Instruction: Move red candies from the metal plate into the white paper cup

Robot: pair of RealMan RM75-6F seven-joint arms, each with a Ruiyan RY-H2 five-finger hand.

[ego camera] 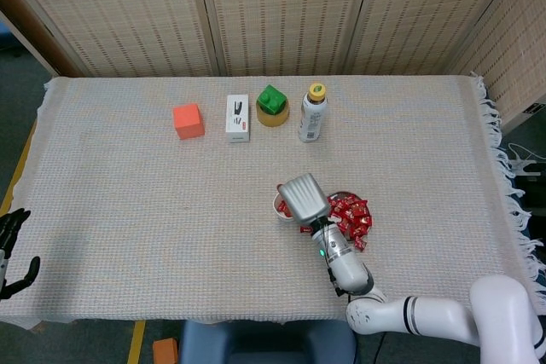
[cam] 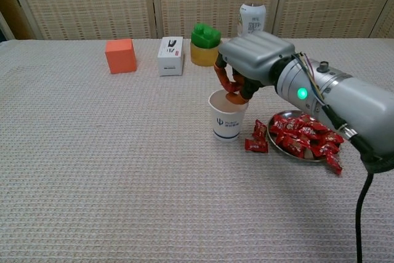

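Left hand (ego camera: 12, 249): at the desk's (ego camera: 128, 202) near-left edge, dark fingers apart, holding nothing.
Back row: orange cube (cam: 120, 55), white box (cam: 170, 56), green block on a yellow ring (cam: 205, 44), bottle (cam: 252, 12).
White paper cup (cam: 227, 115): upright, mid-desk.
Right hand (cam: 252, 60): right over the cup's mouth, fingertips (cam: 234, 97) curled down into it — whether they pinch a candy, I cannot tell.
Loose red candies (cam: 257, 137): on the cloth, between cup and plate.
Metal plate (cam: 284, 148): just right of the cup — piled with red candies (cam: 305, 137).

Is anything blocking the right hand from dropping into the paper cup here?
Nothing visible does. The right hand hangs directly above the open mouth of the white paper cup, fingertips just over its rim. Loose candies lie beside the cup, not in the path.
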